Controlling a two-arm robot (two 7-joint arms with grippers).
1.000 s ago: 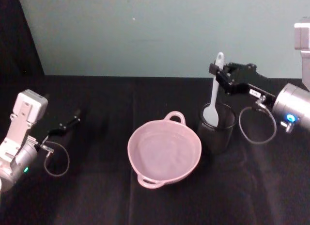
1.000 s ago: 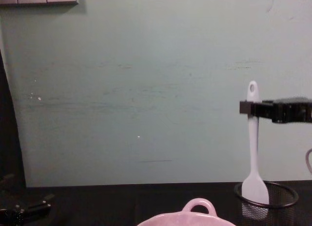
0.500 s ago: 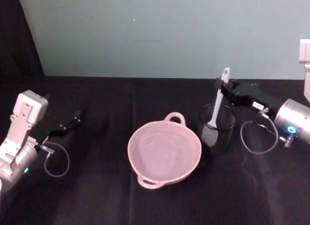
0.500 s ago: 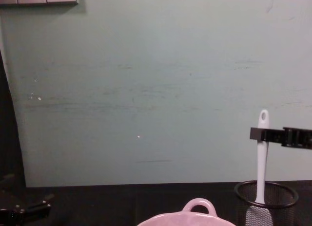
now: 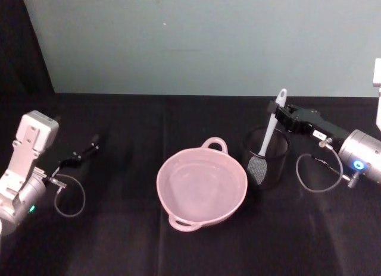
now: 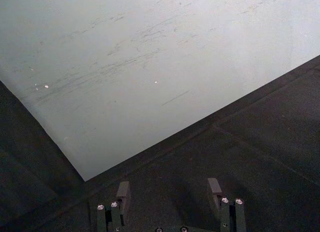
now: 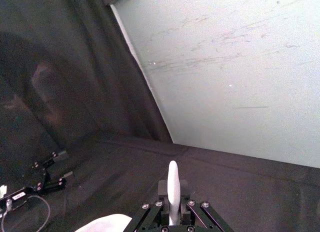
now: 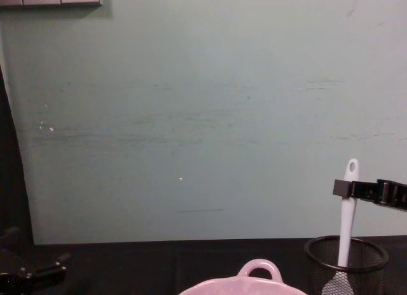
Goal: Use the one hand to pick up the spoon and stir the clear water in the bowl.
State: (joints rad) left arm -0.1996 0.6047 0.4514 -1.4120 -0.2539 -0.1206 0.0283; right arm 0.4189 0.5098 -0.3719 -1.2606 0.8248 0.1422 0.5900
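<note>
White plastic spoon (image 5: 271,128) clamped high on handle in my right gripper (image 5: 278,107), right of centre in head view; blade deep in black mesh cup (image 5: 266,157). Pink bowl (image 5: 202,185) of clear water at frame centre, just left of cup. Step, I judge: spoon gripped but not over bowl. Next needs finish lowering into cup, let go, withdraw. Left gripper (image 6: 170,192) parked at left edge, fingers apart, empty.
</note>
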